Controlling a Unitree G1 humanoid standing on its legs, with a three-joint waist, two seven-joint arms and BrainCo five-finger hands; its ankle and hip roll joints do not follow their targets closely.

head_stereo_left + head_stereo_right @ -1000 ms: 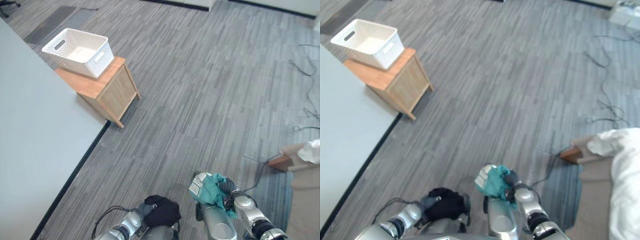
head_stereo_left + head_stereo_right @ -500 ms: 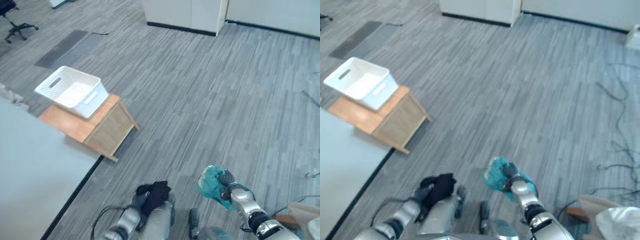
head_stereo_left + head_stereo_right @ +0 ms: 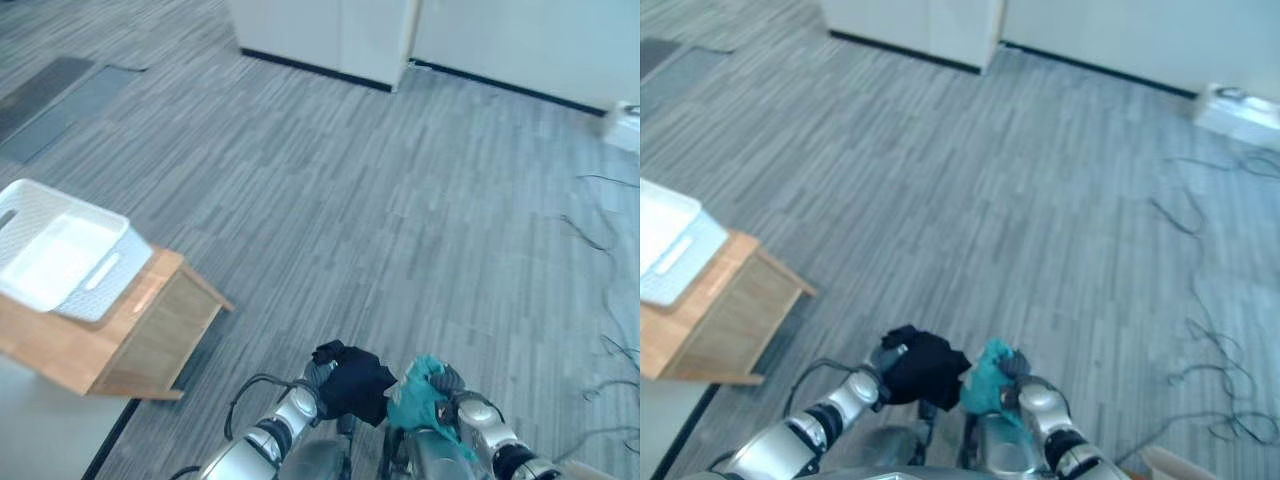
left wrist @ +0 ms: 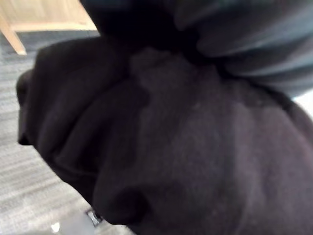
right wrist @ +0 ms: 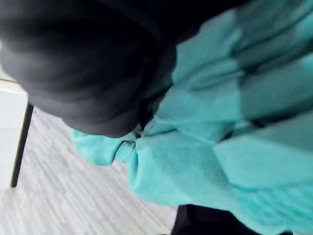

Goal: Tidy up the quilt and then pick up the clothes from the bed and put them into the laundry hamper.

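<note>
Two head-mounted eye views look steeply down from slightly offset positions, sharing the grey floor [image 3: 400, 200], the wooden side table [image 3: 120, 340] and both arms. Each wrist view looks along its own hand at very close range, onto black cloth [image 4: 171, 147] and teal cloth [image 5: 220, 147].

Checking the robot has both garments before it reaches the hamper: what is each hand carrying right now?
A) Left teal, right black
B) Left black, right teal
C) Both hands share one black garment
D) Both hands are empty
B: the left hand is bunched into the black garment and the right hand holds the teal garment, side by side above the floor.
</note>
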